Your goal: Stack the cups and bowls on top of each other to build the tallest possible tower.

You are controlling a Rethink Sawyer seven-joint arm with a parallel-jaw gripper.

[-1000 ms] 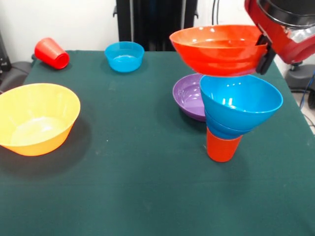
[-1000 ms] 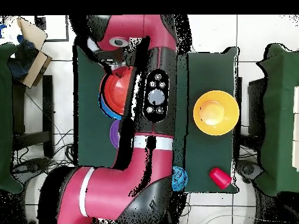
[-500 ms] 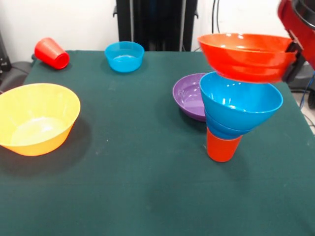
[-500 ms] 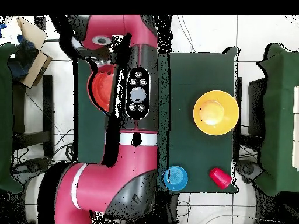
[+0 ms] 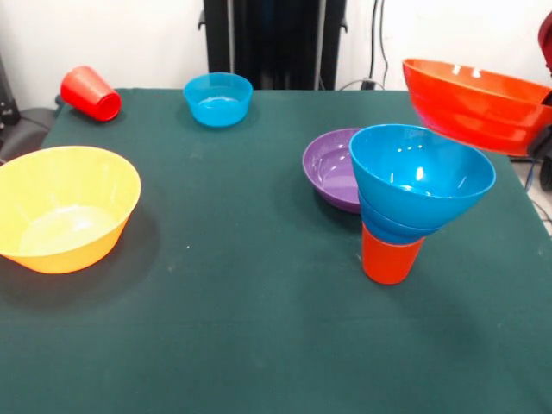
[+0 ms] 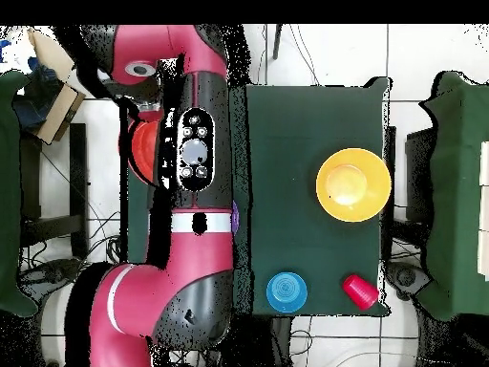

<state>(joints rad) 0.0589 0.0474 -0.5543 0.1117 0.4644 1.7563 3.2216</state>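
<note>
A tower stands at the right in the front view: an orange cup (image 5: 392, 258) standing upright, with a blue bowl (image 5: 422, 175) nested in a second blue bowl on top. To its right a large orange-red bowl (image 5: 479, 104) hangs tilted in the air, apart from the tower and level with its top. My gripper (image 6: 132, 115) is shut on this bowl's rim, mostly beyond the front view's right edge. In the overhead view my arm hides the tower and most of the orange-red bowl (image 6: 143, 153). A purple bowl (image 5: 331, 176) sits just behind the tower.
A large yellow-orange bowl (image 5: 65, 207) rests at the left. A small blue bowl (image 5: 218, 98) and a red cup (image 5: 90, 93) on its side lie along the far edge of the green table (image 5: 241, 293). The held bowl hangs over the table's right edge.
The arm has carried the orange-red bowl rightward in the front view, from above the tower to beside it near the table's edge. The tower has not moved.
</note>
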